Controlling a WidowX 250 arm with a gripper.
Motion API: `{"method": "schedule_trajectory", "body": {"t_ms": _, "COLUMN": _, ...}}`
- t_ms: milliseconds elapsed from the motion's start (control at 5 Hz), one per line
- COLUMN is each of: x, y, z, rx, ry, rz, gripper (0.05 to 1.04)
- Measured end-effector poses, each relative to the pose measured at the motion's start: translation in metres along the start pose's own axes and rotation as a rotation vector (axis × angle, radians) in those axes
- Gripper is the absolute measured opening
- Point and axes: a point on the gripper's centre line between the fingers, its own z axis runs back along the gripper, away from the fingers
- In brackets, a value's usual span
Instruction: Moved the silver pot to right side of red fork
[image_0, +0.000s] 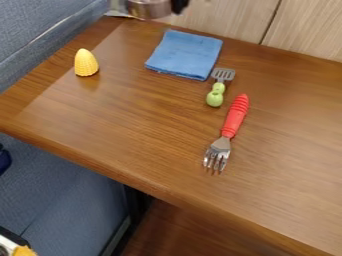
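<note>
At the top edge, just right of centre, a small black part of my gripper (179, 5) shows right beside the silver pot (149, 9). The pot is cut off by that edge and overlaps the wooden table's back edge; its support is hidden. The red fork (235, 116) lies right of the middle of the table, its red handle pointing up and slightly right in the camera view and its metal tines toward the front.
A blue cloth (185, 54) lies near the back of the table (127, 120). Between it and the fork is a green-handled spatula (217, 92). Yellow toy corn (85, 63) stands at the left. Behind the table rises a wooden panel (307, 27).
</note>
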Motion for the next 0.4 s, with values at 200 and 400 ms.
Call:
{"method": "schedule_trajectory", "body": {"t_ms": 200, "x": -0.009, "y": -0.047, "z": 0.017, "rx": -0.059, "ry": -0.021, "rz": -0.02, "gripper": 0.079}}
{"method": "schedule_trajectory", "body": {"t_ms": 400, "x": -0.029, "y": -0.086, "z": 0.02, "rx": -0.081, "ry": 0.005, "rz": -0.045, "gripper": 0.079}}
